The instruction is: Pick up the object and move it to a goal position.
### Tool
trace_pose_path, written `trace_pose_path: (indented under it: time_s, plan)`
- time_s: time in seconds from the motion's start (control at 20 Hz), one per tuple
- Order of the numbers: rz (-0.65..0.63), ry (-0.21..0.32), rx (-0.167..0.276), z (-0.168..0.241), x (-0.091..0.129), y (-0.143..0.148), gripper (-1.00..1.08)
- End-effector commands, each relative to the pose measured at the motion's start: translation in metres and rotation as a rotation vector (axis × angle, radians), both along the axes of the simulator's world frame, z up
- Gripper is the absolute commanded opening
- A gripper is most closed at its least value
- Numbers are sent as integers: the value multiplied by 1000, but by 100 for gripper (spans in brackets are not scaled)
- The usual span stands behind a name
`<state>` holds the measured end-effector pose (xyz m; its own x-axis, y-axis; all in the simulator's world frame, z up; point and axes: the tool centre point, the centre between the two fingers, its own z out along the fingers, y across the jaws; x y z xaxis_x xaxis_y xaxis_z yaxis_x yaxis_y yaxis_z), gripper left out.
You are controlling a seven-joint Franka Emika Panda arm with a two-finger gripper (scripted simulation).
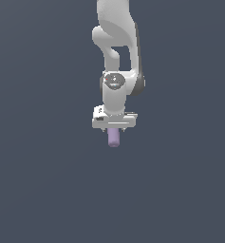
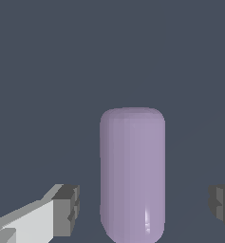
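- Step in hand, as I judge it: the approach for the grasp. My gripper (image 1: 114, 129) points down at the surface (image 1: 38, 190), with the object (image 1: 114, 137) directly below it
- Finger state: spread open. In the wrist view the object (image 2: 132, 173) lies between my fingers (image 2: 66, 209), with a clear gap on each side; neither pad touches it
- Object position: the lilac cylinder lies centred between the pads, long axis across the closing line. In the exterior view its end shows just under my gripper body
- Whether it rests on the surface cannot be told; no shadow or contact line shows
- Next move, by my judgement: lower the open gripper further to the object, close the fingers evenly onto the rounded sides, then lift. The curved, glossy wall may slip if the pads land off centre
- No goal marker shows in either view
- Open room: the surface is plain dark grey all around, with no edge, wall or other item in sight
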<state>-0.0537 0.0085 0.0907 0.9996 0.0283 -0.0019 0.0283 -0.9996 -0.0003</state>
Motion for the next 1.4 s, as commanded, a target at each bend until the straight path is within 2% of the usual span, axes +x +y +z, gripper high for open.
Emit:
trace_pose_path:
  time_s: [0.0,0.85,0.9,1.35]
  plan:
    - [0,-1,0,0,0,0,100]
    - [1,-2,0,-51,-1,0,100]
    - [1,-2,0,-51,-1,0,-100]
    - [1,-2,0,-51,-1,0,-100]
